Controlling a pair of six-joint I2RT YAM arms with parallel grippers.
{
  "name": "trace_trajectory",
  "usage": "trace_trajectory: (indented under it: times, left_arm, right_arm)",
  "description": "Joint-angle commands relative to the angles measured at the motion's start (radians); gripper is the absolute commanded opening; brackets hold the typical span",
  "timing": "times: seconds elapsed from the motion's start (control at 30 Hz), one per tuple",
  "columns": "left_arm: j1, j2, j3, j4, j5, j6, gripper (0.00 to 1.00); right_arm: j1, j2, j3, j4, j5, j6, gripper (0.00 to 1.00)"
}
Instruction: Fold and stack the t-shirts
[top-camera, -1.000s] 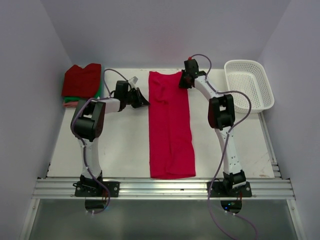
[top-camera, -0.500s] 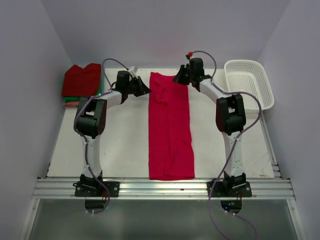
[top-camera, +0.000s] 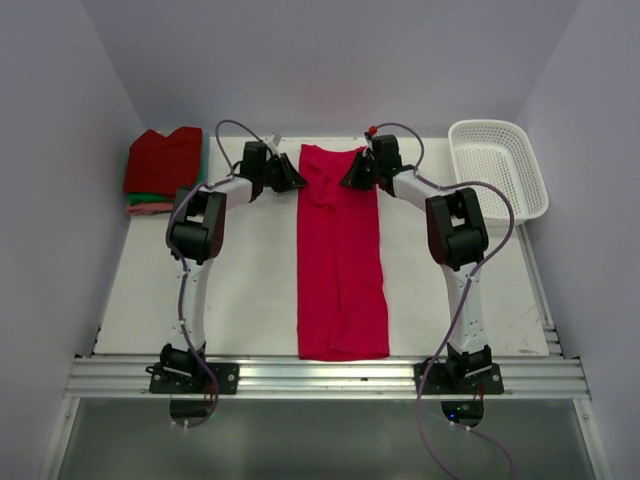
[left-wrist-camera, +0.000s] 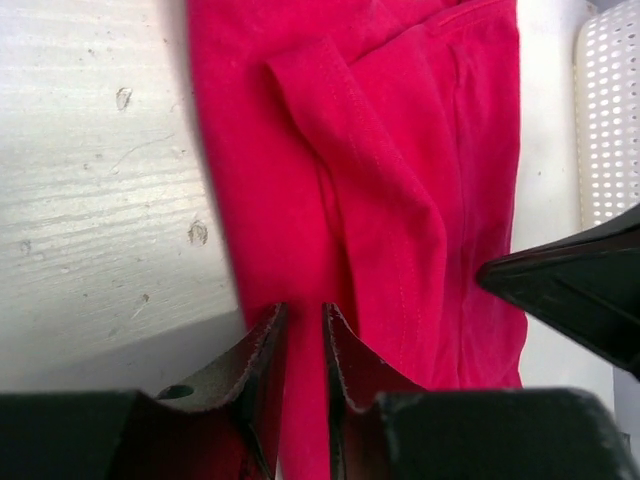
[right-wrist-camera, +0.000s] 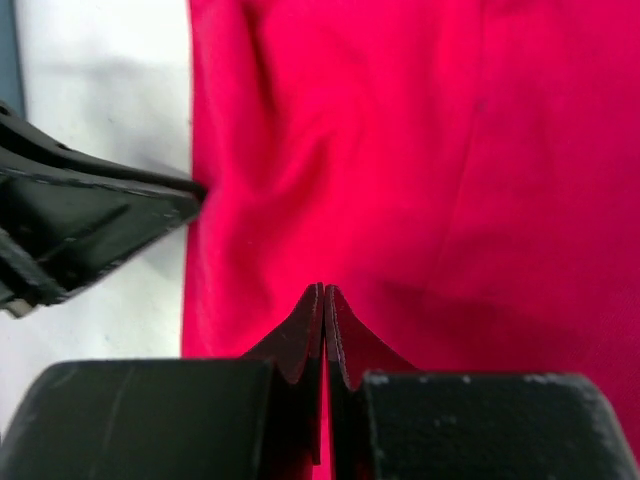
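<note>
Saw pink shirt (top-camera: 340, 260) folded into long strip down tabletop (top-camera: 240, 290) middle, near edge to far edge. Found left gripper (left-wrist-camera: 303, 315) slightly parted at shirt's far-left edge, right gripper (right-wrist-camera: 324, 292) pinched closed over far end. Noted folded stack (top-camera: 163, 170) at far-left corner, basket (top-camera: 500, 170) at far-right corner.
</note>
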Motion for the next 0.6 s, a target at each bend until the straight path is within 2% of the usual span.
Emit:
trace_trajectory:
  times: [0.0,0.17,0.3,0.43,0.57]
  left_arm:
    - [-0.003,0.001,-0.019,0.085,0.049,-0.025,0.26]
    - [-0.002,0.004,-0.093,0.255,0.154,-0.096,0.35]
    - [0.007,0.027,-0.134,0.447,0.246,-0.215,0.45]
    - [0.015,0.065,-0.153,0.597,0.319,-0.326,0.47]
    - [0.015,0.108,-0.125,0.625,0.321,-0.361,0.47]
  right_arm:
    - [0.005,0.014,-0.022,0.04,-0.008,0.012,0.0]
    - [0.008,0.025,-0.034,0.014,0.015,0.0,0.0]
    - [0.008,0.029,-0.037,-0.005,0.031,-0.021,0.0]
    - [0.008,0.035,-0.033,-0.02,0.042,-0.034,0.0]
    - [0.008,0.04,-0.022,-0.029,0.045,-0.04,0.0]
